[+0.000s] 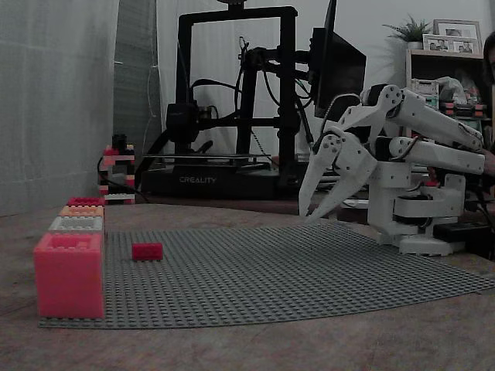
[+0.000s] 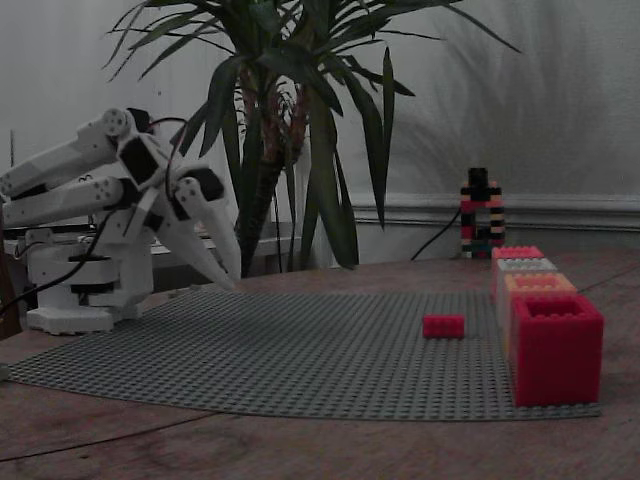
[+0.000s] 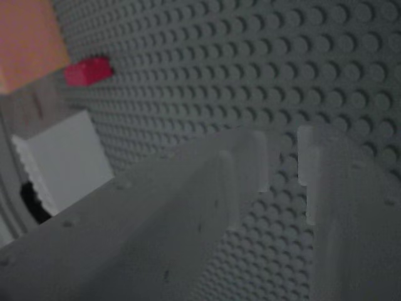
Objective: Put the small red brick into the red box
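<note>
The small red brick [image 1: 147, 250] [image 2: 443, 325] lies on the grey baseplate [image 1: 294, 270], just beside the row of boxes. In the wrist view the brick [image 3: 88, 71] is at the upper left, far from the fingers. The deep red box [image 1: 85, 201] [image 2: 556, 345] stands open-topped at one end of that row. My white gripper [image 1: 307, 217] [image 2: 230, 284] [image 3: 285, 157] hangs just above the opposite end of the plate, pointing down. Its jaws are a little apart with nothing between them.
The row also holds a pinkish-red box [image 1: 68, 274], a white box [image 1: 76, 224] and an orange box [image 1: 81, 210]. A red-and-white brick stack [image 1: 117, 174] stands behind the plate. A 3D printer [image 1: 232, 100] and a plant [image 2: 290, 120] are in the background.
</note>
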You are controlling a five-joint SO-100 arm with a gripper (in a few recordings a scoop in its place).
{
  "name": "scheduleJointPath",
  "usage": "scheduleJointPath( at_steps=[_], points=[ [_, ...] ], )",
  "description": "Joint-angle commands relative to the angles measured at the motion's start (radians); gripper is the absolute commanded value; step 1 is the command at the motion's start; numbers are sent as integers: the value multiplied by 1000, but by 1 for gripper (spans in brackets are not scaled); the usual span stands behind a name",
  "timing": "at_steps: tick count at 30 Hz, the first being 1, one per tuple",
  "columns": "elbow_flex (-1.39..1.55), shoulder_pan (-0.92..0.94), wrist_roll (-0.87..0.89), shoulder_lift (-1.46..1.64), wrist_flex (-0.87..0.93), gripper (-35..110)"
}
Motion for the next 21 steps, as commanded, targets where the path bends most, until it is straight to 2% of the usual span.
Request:
scheduleJointPath(
  at_steps=[1, 21],
  points=[
    [-8, -26, -17, 11, 34, 0],
    [-8, -26, -28, 11, 25, 0]
  ],
)
